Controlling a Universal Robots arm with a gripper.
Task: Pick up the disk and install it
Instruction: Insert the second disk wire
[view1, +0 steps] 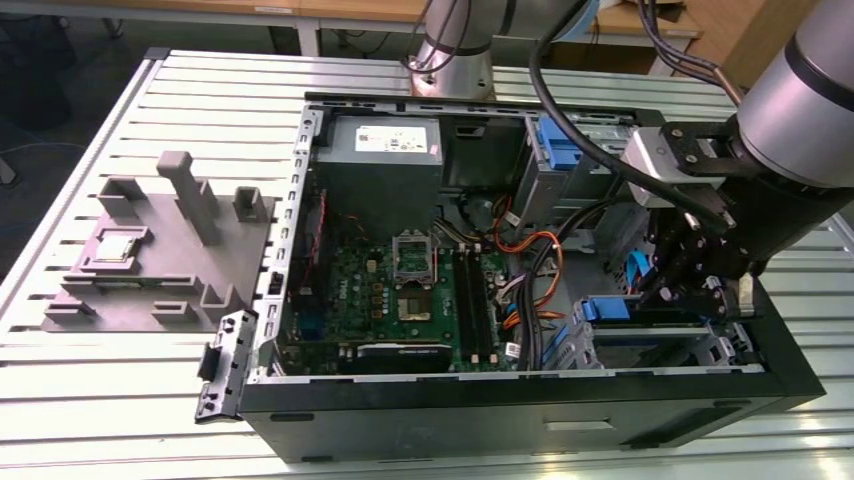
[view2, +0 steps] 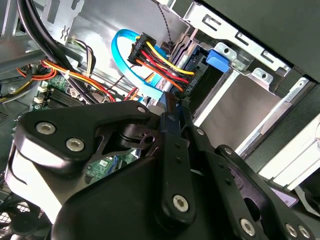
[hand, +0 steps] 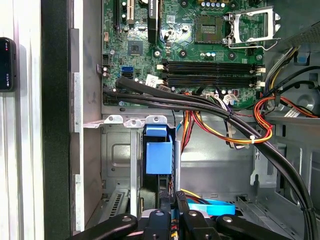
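Observation:
The disk sits edge-on in the drive cage (view1: 661, 345), in the open computer case at the exterior view's right. Its blue frame (view1: 607, 308) shows, and its metal face is hidden. In the first wrist view that blue frame (hand: 159, 156) stands between the cage's metal walls. In the second wrist view its blue end (view2: 216, 57) lies beside the cage rails. My gripper (view1: 694, 295) hangs low over the cage, just behind the blue end. In both wrist views its black fingers are nearly closed (hand: 173, 200) (view2: 175, 102). I cannot tell whether they touch the frame.
A blue data cable (view2: 127, 55) and a red-yellow-orange power plug (view2: 150, 52) hang right by the fingertips. Thick black cables (hand: 200, 102) cross above the cage. The motherboard (view1: 400, 290) and grey power supply (view1: 380, 140) lie further in. A grey fixture (view1: 160, 250) stands on the slatted table.

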